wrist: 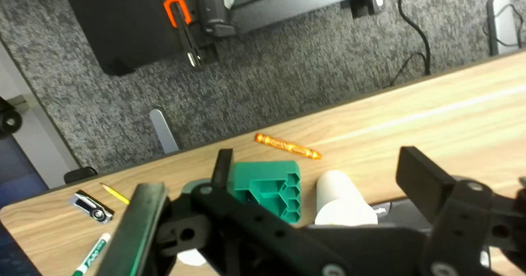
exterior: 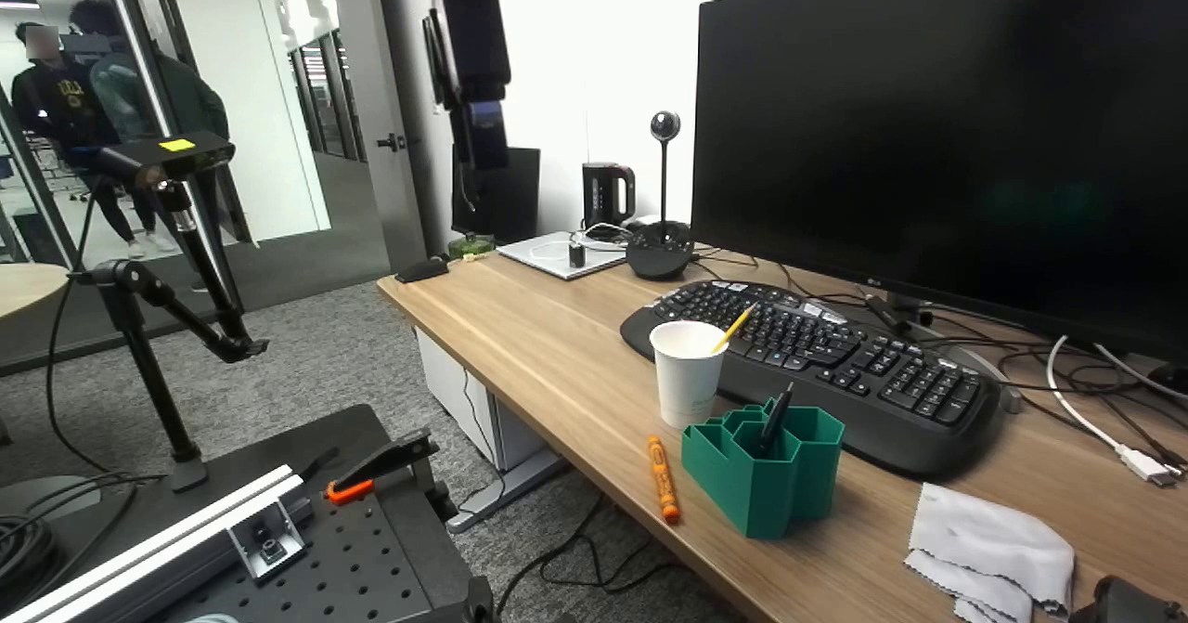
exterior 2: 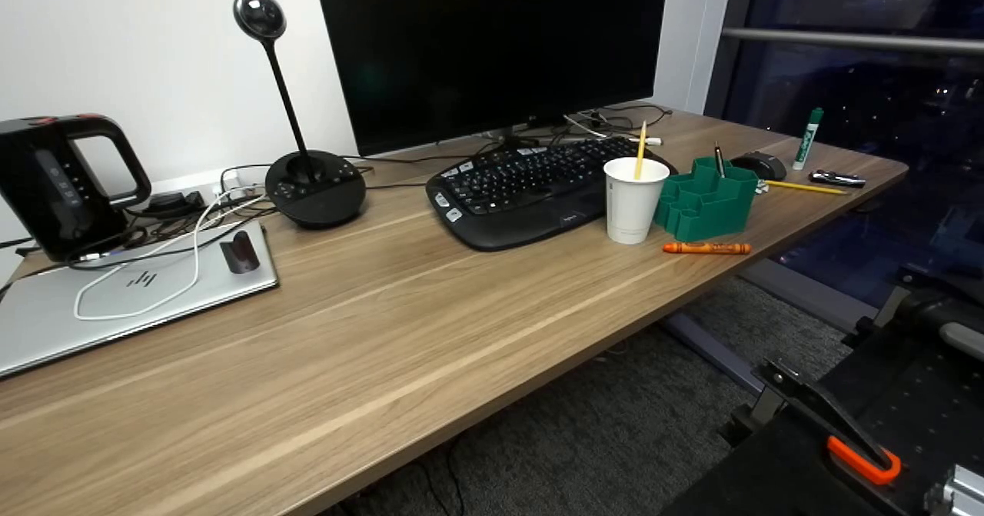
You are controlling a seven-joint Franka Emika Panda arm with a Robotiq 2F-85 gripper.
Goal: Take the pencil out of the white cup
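The yellow pencil (exterior: 737, 328) stands tilted in the white cup (exterior: 688, 382), its upper end above the rim. In an exterior view the pencil (exterior 2: 641, 148) leans on the rim of the cup (exterior 2: 630, 210). The cup stands upright on the desk. In the wrist view the cup (wrist: 339, 195) shows below and between the fingers; the pencil is almost wholly hidden there. My gripper (wrist: 320, 161) is open and empty, well above the desk. In an exterior view the gripper (exterior: 483, 154) hangs at the top, seen side-on. It is out of the remaining view.
A green organizer (exterior: 766, 484) with a black pen stands beside the cup. An orange crayon (exterior 2: 706, 248) lies in front. The keyboard (exterior: 817, 363) and monitor (exterior: 928, 140) are behind. Another pencil (exterior 2: 807, 188) lies flat near an upright green marker (exterior 2: 807, 141).
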